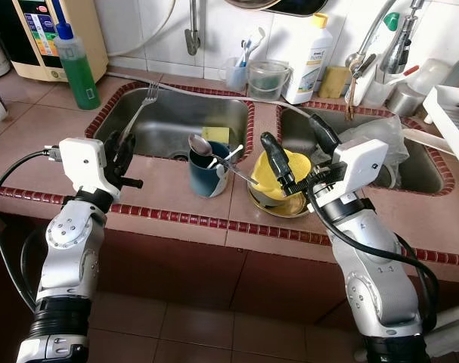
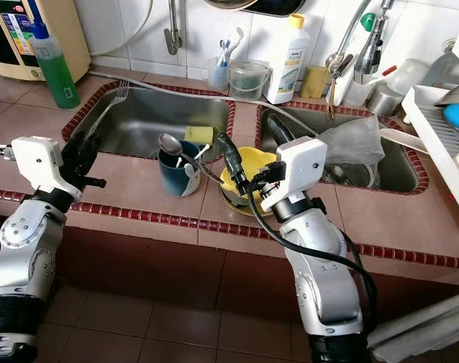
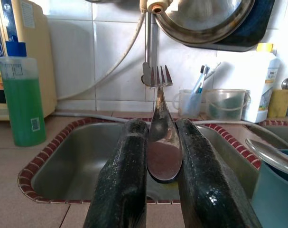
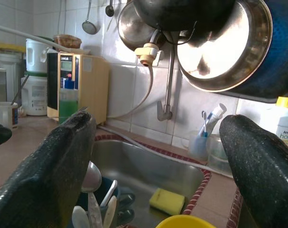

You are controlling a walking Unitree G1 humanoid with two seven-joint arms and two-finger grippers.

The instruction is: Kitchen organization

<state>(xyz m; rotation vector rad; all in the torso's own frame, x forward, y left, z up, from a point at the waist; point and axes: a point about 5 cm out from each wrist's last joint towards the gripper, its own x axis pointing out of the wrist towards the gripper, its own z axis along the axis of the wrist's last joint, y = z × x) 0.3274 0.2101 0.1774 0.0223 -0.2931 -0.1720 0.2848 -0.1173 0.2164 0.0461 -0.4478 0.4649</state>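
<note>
Your left tool [image 3: 155, 190] gripped a silver metal fork [image 3: 159, 123] over the steel sink [image 1: 169, 128]; your right tool [image 1: 293, 155] gaped wide above the yellow bowl [image 1: 271, 181].

Left claw [image 3: 160, 190] clamped, right claw [image 4: 158, 156] spread.

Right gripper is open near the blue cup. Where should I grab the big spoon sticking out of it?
Grip the spoon on its bare handle just below the bowl, above the blue cup rim, coming from above. It leans bowl-up, and the right gripper is close.
</note>
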